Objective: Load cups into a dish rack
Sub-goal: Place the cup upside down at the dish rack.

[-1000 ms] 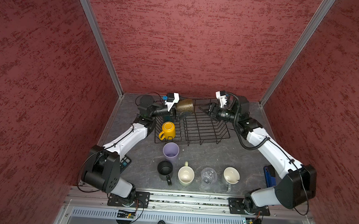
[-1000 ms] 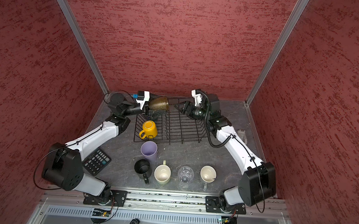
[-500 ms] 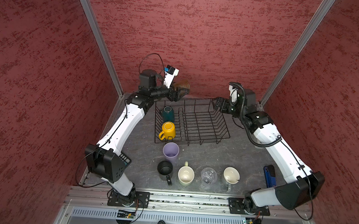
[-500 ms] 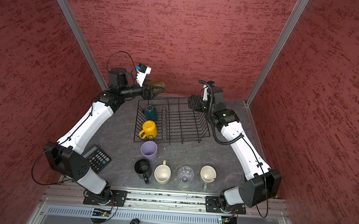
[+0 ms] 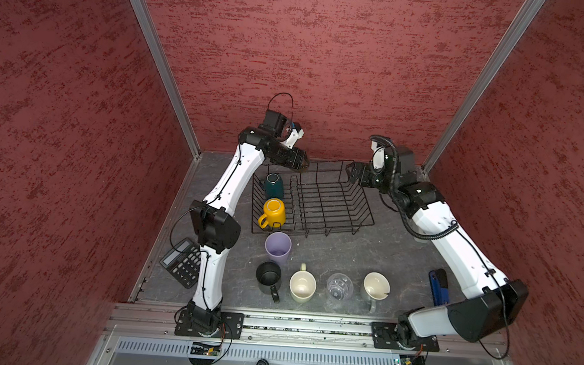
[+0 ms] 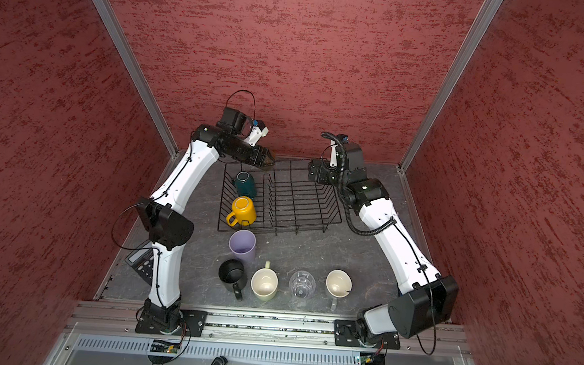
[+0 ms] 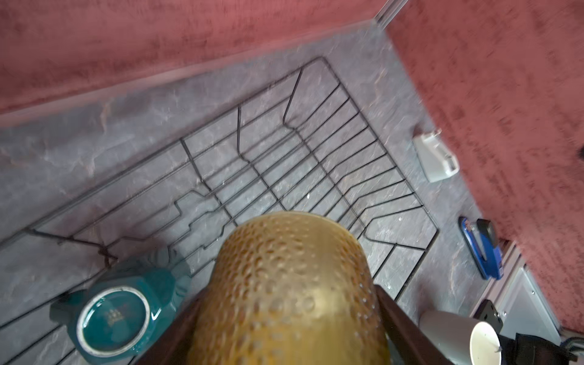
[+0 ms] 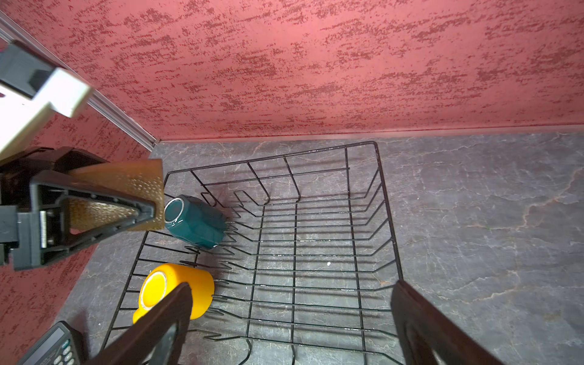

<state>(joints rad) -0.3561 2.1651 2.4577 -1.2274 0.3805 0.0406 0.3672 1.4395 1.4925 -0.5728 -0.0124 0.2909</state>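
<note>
Clear in the left wrist view: brown glass (image 7: pixel 290 290) dimples, white charger (image 7: pixel 436 158).

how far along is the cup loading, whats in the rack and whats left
Done: the teal mug and yellow mug lie in the dish rack. In hand: the left gripper is shut on the brown glass above the rack's far left corner; the right gripper is open and empty. Left on the table: lilac tumbler, black mug, cream mug, clear ribbed glass, grey mug.
</note>
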